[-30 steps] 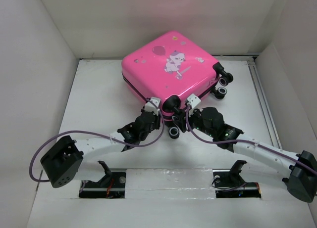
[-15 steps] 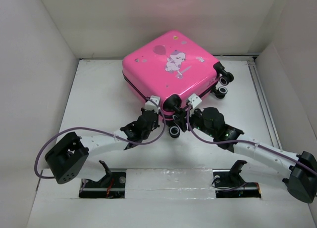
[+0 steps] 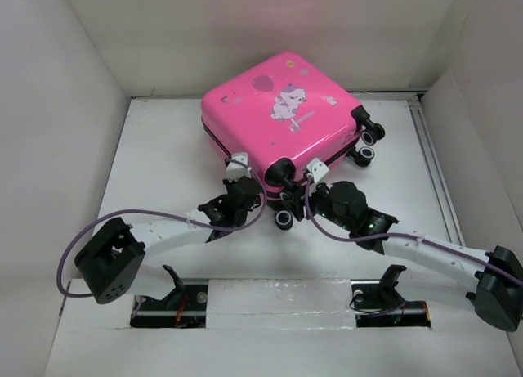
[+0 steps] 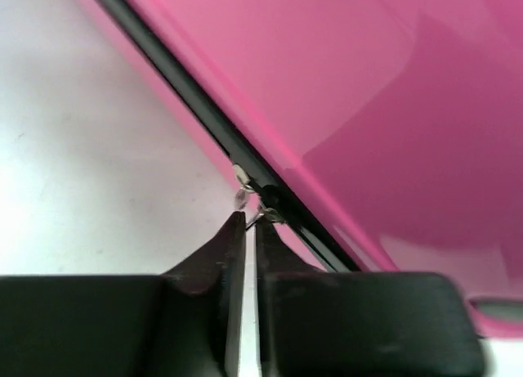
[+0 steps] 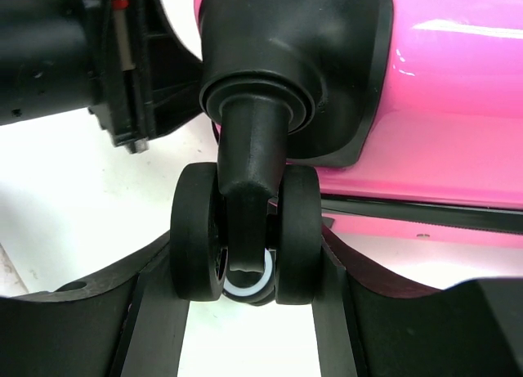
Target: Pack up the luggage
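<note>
The hot-pink luggage (image 3: pixel 278 115) lies flat and closed on the white table, cartoon print up. My left gripper (image 3: pixel 238 171) is at its near-left edge. In the left wrist view the jaws (image 4: pixel 250 222) are shut on the thin metal zipper pull (image 4: pixel 255 216), just below the black zipper trim (image 4: pixel 188 107). My right gripper (image 3: pixel 307 186) is at the near corner. In the right wrist view it (image 5: pixel 245 261) is shut on a black twin wheel (image 5: pixel 196 230) under its caster housing (image 5: pixel 294 58), a finger against each side.
A second wheel (image 3: pixel 283 219) sticks out between the two grippers, and two more (image 3: pixel 369 141) are at the right corner. White walls close in the table (image 3: pixel 163 172) on the left, back and right. Purple cables loop off both arms.
The left gripper has shut and slid a little left along the luggage's near edge. The right gripper has stayed clamped on the wheel.
</note>
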{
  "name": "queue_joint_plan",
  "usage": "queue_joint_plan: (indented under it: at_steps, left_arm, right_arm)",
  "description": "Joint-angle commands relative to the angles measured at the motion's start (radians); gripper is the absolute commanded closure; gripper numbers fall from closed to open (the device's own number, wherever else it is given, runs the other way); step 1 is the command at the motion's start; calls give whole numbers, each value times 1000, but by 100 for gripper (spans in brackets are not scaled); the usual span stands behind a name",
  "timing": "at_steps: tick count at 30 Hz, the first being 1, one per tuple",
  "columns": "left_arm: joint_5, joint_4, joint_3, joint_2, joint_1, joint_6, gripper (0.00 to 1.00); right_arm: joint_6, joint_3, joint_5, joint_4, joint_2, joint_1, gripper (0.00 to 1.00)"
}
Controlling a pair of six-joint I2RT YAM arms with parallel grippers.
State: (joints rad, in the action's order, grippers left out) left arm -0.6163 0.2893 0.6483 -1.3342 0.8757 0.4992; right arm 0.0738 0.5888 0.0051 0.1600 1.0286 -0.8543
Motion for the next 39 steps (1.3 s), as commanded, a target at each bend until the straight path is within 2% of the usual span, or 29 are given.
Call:
queue_joint_plan:
  at_steps: [1, 3, 4, 5, 8, 10, 11, 17, 18, 19, 22, 23, 27, 33, 35, 39]
  left_arm:
    - [-300, -116, 36, 19, -92, 111, 95]
    - [-290, -153, 8, 102, -92, 165, 72]
    - [-272, -153, -2, 140, -92, 165, 51]
    - [-261, -162, -13, 182, -92, 165, 41]
    - [-241, -202, -32, 358, -92, 174, 21]
    - [-241, -232, -32, 468, -92, 174, 16]
    - [-228, -242, -20, 522, -92, 174, 0]
    - [-207, -334, 25, 605, -92, 203, 0]
    - [-197, -334, 40, 621, -92, 203, 0]
    - [-188, -355, 57, 621, -92, 220, 0]
    - [-177, -418, 77, 670, -92, 251, 0]
    - [-177, -427, 91, 685, -92, 251, 0]
    - [-168, -386, 87, 823, -92, 260, 0]
    - [-14, -230, 7, 1026, -92, 154, 0]
    - [1, -230, 7, 1099, -92, 154, 0]
    - [33, -251, 16, 1204, -92, 154, 0]
  right_arm:
    - [6, 35, -139, 33, 2, -129, 100]
    - [6, 54, -125, 42, 39, -182, 100]
    - [6, 74, -116, 42, 51, -201, 100]
    - [6, 83, -116, 42, 71, -221, 100]
    - [6, 126, -77, 42, 100, -302, 100]
    - [15, 147, -44, 42, 131, -354, 100]
    - [15, 169, -34, 42, 155, -370, 100]
    - [15, 267, -34, 43, 280, -451, 100]
    - [6, 296, -24, 42, 292, -465, 94]
    - [-8, 308, -24, 42, 292, -465, 80]
    - [-19, 347, 36, -13, 274, -477, 50]
    - [-41, 356, 56, -33, 237, -477, 1]
    - [-83, 404, 177, -166, 105, -477, 0]
    - [-92, 416, 522, -353, -143, -477, 0]
    - [-92, 416, 640, -404, -206, -456, 0]
    - [-114, 407, 771, -413, -352, -385, 0]
